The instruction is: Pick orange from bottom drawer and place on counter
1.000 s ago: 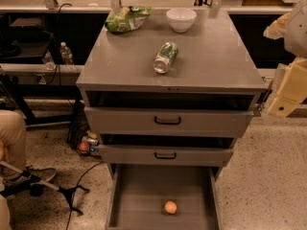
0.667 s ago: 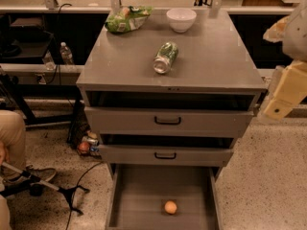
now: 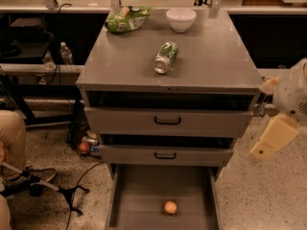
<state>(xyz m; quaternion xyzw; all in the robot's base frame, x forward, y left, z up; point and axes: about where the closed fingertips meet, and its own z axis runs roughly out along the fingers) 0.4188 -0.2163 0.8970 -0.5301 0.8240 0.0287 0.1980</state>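
Note:
The orange (image 3: 170,207) lies near the front middle of the open bottom drawer (image 3: 139,195), a shallow grey tray pulled out at the foot of the cabinet. The counter (image 3: 211,61) is the cabinet's flat grey top. My gripper (image 3: 261,151) shows as a cream piece hanging from the arm at the right edge. It is beside the cabinet a little above counter height, up and to the right of the orange and well apart from it. It holds nothing that I can see.
On the counter lie a green can (image 3: 165,57) on its side, a white bowl (image 3: 181,19) and a green bag (image 3: 127,18). The two upper drawers (image 3: 168,121) are partly open. A person's leg (image 3: 12,138), cables and floor clutter (image 3: 86,145) are at the left.
The arm and gripper have come down and slightly left along the cabinet's right side, from well above counter height to a little above it. The orange and drawers have not moved.

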